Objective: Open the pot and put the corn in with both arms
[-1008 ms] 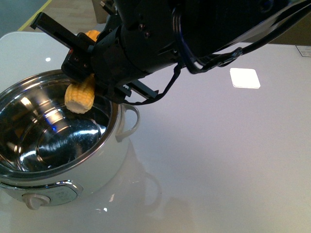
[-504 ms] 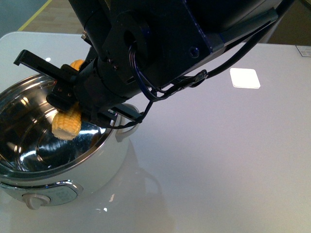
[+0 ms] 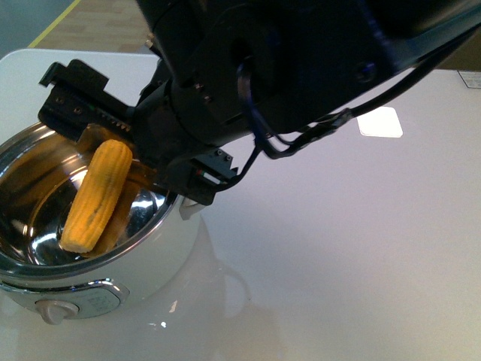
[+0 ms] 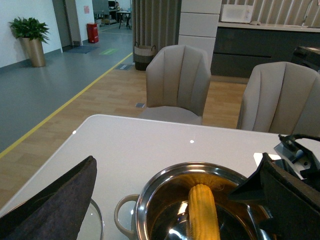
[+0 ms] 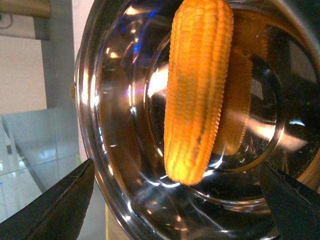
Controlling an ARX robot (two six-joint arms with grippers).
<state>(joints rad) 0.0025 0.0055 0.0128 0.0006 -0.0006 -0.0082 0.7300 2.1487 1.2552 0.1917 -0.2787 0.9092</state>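
One corn (image 3: 96, 197) cob lies slanted in the steel bowl of the pot (image 3: 154, 263), untouched. We note the right gripper (image 5: 177, 202) just above it, fingers (image 5: 60, 205) spread wide, holding nothing. Of the left gripper (image 4: 60, 200) we see both fingers, spread wide apart.

The large round white cooking pot (image 3: 150, 263) had a smooth, glossy plastic shell. Its steel inner bowl (image 3: 30, 188) was polished to a mirror and threw back yellow glints. The yellow corn cob (image 3: 96, 194) looked waxy and bumpy, ridged with rows of kernels. The bulky black right arm (image 3: 301, 68) wore a hard matt casing, and its dark cables (image 3: 301, 144) looked smooth and rubbery. The white tabletop (image 3: 361, 248) was glossy and reflective. The beige chairs (image 4: 180, 80) looked softly upholstered, and the floor (image 4: 100, 95) was wood.
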